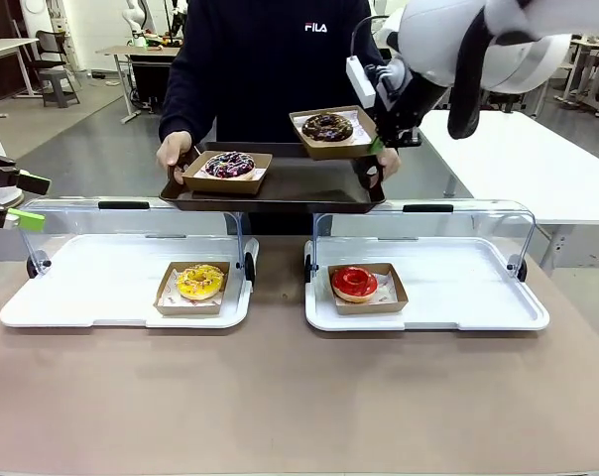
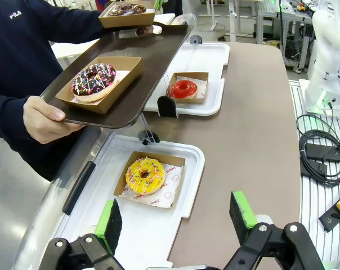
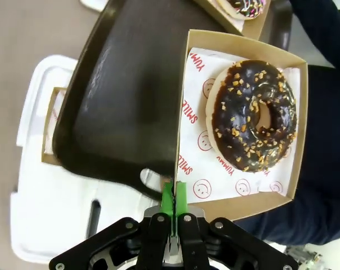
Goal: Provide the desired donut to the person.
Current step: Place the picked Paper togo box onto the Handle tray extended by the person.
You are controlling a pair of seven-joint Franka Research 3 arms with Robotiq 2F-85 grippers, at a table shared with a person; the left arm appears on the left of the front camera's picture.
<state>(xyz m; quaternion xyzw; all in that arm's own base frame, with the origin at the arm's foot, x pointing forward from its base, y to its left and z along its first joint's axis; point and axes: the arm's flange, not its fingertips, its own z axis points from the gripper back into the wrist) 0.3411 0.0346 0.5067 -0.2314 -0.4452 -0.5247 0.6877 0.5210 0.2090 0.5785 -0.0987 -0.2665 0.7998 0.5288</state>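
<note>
A person [image 1: 260, 59] in a black sweatshirt stands across the table and holds a dark brown tray [image 1: 299, 186] with both hands. My right gripper [image 1: 378, 144] is shut on the edge of a cardboard box [image 1: 331, 150] carrying a chocolate donut with nut bits [image 1: 327, 126], just above the tray's right part. In the right wrist view, the gripper [image 3: 174, 198] pinches the box wall [image 3: 243, 42] beside the donut [image 3: 253, 122]. A sprinkled chocolate donut [image 1: 228, 164] in its own box rests on the tray. My left gripper [image 1: 12, 203] hangs open at the far left, holding nothing.
Two white trays with raised clear lids lie on the table. The left one [image 1: 81, 297] holds a yellow donut [image 1: 199, 282], the right one [image 1: 468, 297] a red donut [image 1: 354, 283]. The left wrist view shows my open left gripper [image 2: 175, 222] off to the side of the yellow donut [image 2: 144, 174].
</note>
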